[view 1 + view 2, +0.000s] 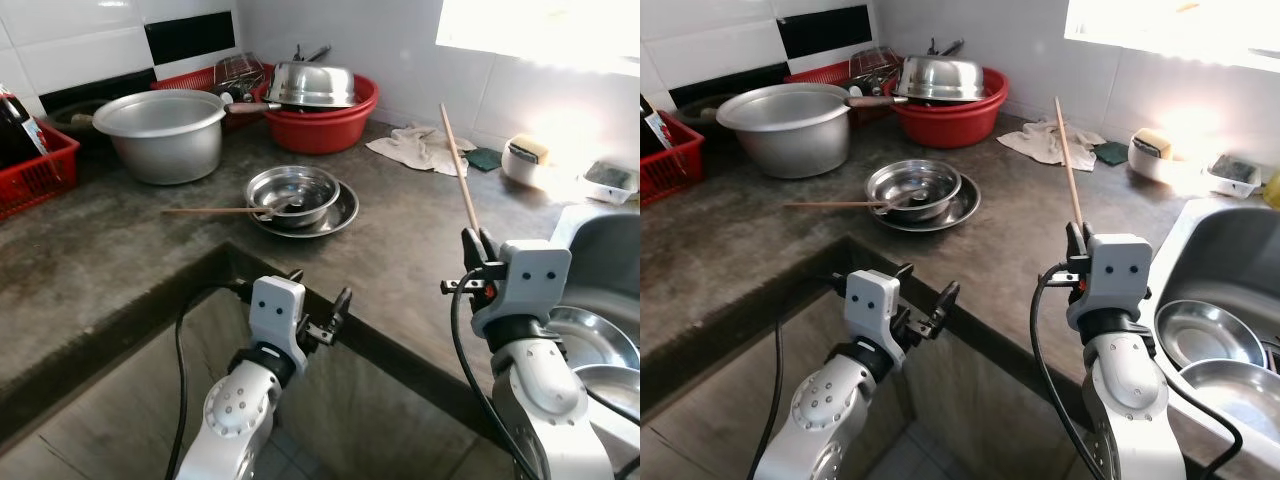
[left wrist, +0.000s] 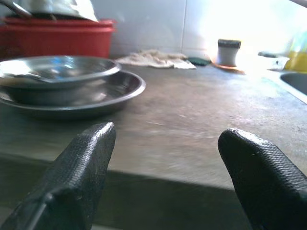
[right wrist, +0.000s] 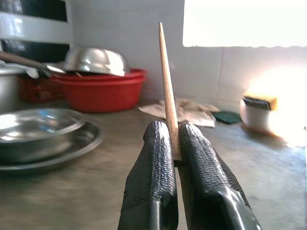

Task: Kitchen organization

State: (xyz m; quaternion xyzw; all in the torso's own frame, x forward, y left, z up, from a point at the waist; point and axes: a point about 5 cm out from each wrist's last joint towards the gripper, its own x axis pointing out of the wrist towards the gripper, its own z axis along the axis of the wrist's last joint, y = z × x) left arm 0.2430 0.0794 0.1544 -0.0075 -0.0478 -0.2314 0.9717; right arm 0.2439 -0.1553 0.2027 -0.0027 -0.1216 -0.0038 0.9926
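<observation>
Above grey stone worktop [image 1: 400, 250] edge: right tool [image 3: 173, 158] clamps thin wooden stick [image 3: 167, 91], stick rising upright from fingertips; left tool [image 2: 163, 158] gapes empty.

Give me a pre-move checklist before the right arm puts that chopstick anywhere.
1. Right claw shut on the chopstick: ok, clamped near its lower end.
2. Chopstick free of other items: ok, it points up over the counter, touching nothing else.
3. Left claw free to assist: ok, open and holding nothing, at the counter edge.
4. Wooden-handled ladle located: ok, resting in the steel bowl.
5. Drop-off spot identified: cannot tell, no utensil holder visible.
</observation>
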